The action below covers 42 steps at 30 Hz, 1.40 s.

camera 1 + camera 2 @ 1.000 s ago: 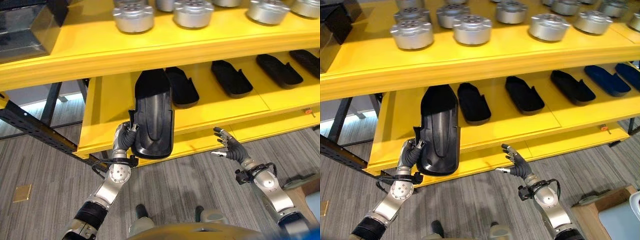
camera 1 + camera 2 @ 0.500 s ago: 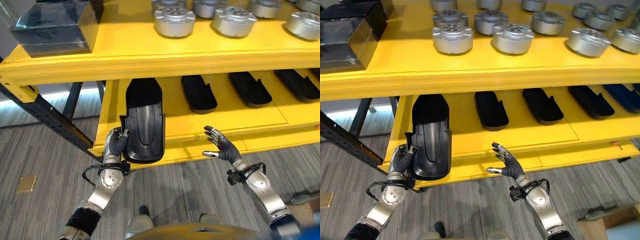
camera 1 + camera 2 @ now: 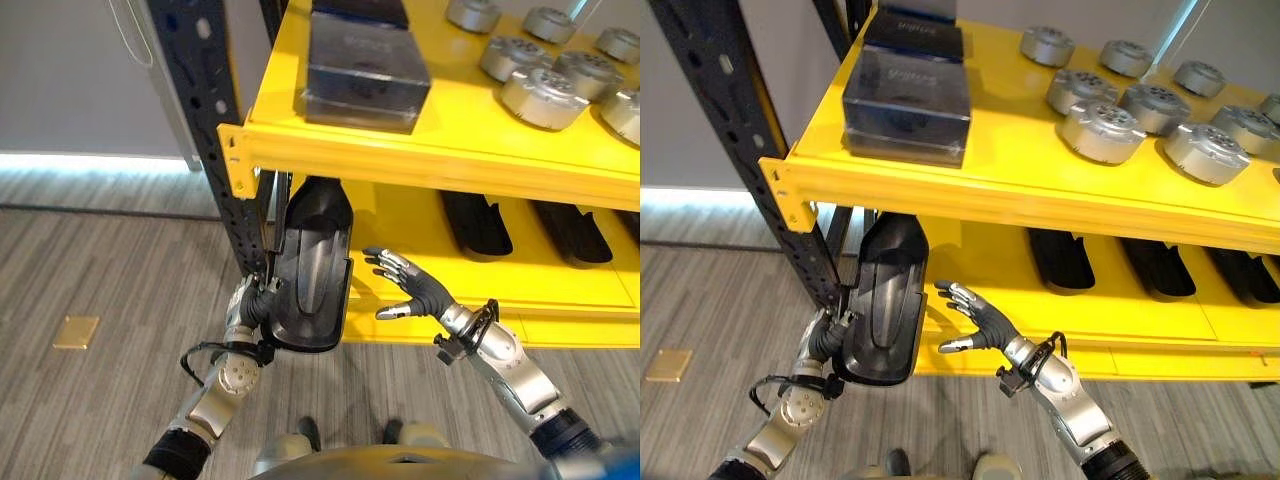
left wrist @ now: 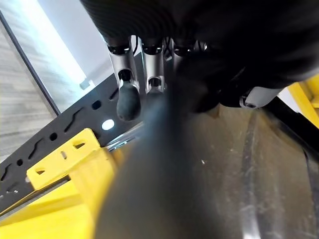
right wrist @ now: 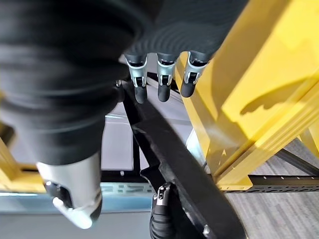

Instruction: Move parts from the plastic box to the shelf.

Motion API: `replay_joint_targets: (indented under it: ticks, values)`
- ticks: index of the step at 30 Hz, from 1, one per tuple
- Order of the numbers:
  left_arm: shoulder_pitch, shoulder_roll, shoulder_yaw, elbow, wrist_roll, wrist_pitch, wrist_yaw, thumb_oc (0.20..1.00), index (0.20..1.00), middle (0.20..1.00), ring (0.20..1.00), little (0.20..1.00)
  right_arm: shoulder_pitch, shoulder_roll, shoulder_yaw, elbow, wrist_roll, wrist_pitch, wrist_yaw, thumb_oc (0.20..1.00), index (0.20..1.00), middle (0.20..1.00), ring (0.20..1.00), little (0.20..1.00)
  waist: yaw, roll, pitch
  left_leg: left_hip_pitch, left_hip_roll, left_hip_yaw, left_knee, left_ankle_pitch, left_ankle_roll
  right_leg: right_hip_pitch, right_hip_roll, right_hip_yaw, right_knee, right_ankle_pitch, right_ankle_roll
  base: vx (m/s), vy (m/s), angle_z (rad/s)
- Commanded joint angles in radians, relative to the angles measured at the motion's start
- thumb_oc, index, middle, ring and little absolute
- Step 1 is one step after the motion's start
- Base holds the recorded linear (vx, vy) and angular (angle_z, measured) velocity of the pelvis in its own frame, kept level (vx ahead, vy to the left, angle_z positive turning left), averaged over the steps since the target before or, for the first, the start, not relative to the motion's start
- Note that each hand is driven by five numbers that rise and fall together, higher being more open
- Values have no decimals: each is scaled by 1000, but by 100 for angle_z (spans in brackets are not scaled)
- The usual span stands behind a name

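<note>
A long black moulded part [image 3: 311,268] is held at a slant in front of the yellow shelf [image 3: 420,150]. Its far end reaches under the upper board, at the lower level's left end. My left hand [image 3: 254,302] is shut on the part's lower left edge; in the left wrist view the fingers [image 4: 129,85] curl onto the dark part [image 4: 209,164]. Just right of the part my right hand [image 3: 978,325] hangs open with spread fingers, holding nothing. In the right wrist view its straight fingers [image 5: 159,83] point at the part's dark edge [image 5: 174,169].
Similar black parts [image 3: 1060,260] [image 3: 1160,268] lie in a row on the lower level. On the upper board sit a dark box [image 3: 910,92] and several silver round parts [image 3: 1100,130]. A black perforated post [image 3: 745,150] stands at the shelf's left end, close to the held part.
The camera has swung left, so the shelf's left end and post have come into view. My left hand keeps its hold on the part. My right hand has come closer to the part's right side.
</note>
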Motion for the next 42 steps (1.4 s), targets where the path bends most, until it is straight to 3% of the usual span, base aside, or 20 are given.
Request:
replay_joint_targets:
  ticks: [1, 7, 8, 11, 20, 23, 31, 33, 37, 42]
  values:
    - [-136, 4, 70, -57, -33, -55, 38, 200, 200, 200, 200, 200, -36, -23, 2, -40, 27, -5, 11, 1000, 1000, 1000, 1000, 1000, 4, -31, -7, 30, 157, -9, -57, 122, -119, -57, -34, 24, -10, 13, -10, 145, 13, -55]
    - [-147, -11, 44, -37, -75, -33, 42, 200, 200, 200, 200, 200, -5, -15, -14, -32, 1, 5, -25, 1000, 1000, 1000, 1000, 1000, -35, -29, -11, 50, 162, 19, -58, 118, -122, -55, -23, 52, -20, 16, -13, 59, -22, -21]
    - [-143, -12, 37, -34, -97, -32, 38, 200, 200, 200, 200, 200, -16, -11, -7, -17, 1, -7, -21, 1000, 1000, 1000, 1000, 1000, -30, -35, 6, 61, 169, 50, -50, 114, -127, -49, -27, 28, -21, 19, -9, 10, -145, -27]
    - [-152, -21, 23, -30, -110, -29, 53, 200, 200, 200, 200, 200, -33, -7, 5, -8, 6, -4, -8, 1000, 1000, 1000, 1000, 1000, -24, -41, 16, 58, 182, 59, -45, 120, -133, -52, -17, 19, -15, 12, -17, -3, -139, -27]
    - [-260, -28, 10, 44, -129, 17, 172, 200, 200, 200, 200, 200, -88, -38, 50, 6, 35, -14, 23, 1000, 1000, 1000, 1000, 1000, -22, -87, 48, -51, 294, 44, 69, 156, -177, -95, 33, 43, 33, -28, -69, 6, -183, -4]
    - [-290, -30, 16, 89, -137, 33, 194, 200, 200, 200, 200, 200, -88, -45, 58, 5, 41, -15, 34, 1000, 1000, 1000, 1000, 1000, -31, -89, 47, -65, 318, 45, 91, 182, -188, -102, 46, 46, 45, -38, -78, 59, -105, -10]
    - [-371, -40, 35, 253, -89, 63, 262, 200, 200, 200, 200, 200, -64, -55, 77, 6, 44, -16, 81, 1000, 1000, 1000, 1000, 1000, -67, -77, 46, -86, 362, 52, 140, 238, -206, -121, 68, 60, 81, -56, -92, 77, -38, -9]
    - [-445, -22, 38, 353, -42, 83, 284, 200, 200, 200, 200, 200, -60, -75, 83, 9, 38, -23, 104, 1000, 1000, 1000, 1000, 1000, -96, -56, 51, -115, 370, 54, 172, 250, -209, -155, 70, 75, 106, -68, -95, 51, 76, -11]
    - [-567, 31, 26, 497, 8, 105, 281, 200, 200, 200, 200, 200, -79, -111, 87, 17, 30, -42, 117, 1000, 1000, 1000, 1000, 1000, -131, -24, 78, -148, 355, 45, 209, 226, -220, -193, 55, 95, 132, -90, -82, -14, 166, -14]
    - [-627, 84, 20, 579, 2, 128, 280, 200, 200, 200, 200, 200, -113, -137, 93, 21, 37, -37, 127, 1000, 1000, 1000, 1000, 1000, -150, -11, 103, -172, 344, 44, 225, 219, -220, -220, 46, 105, 146, -97, -82, -38, 87, -6]
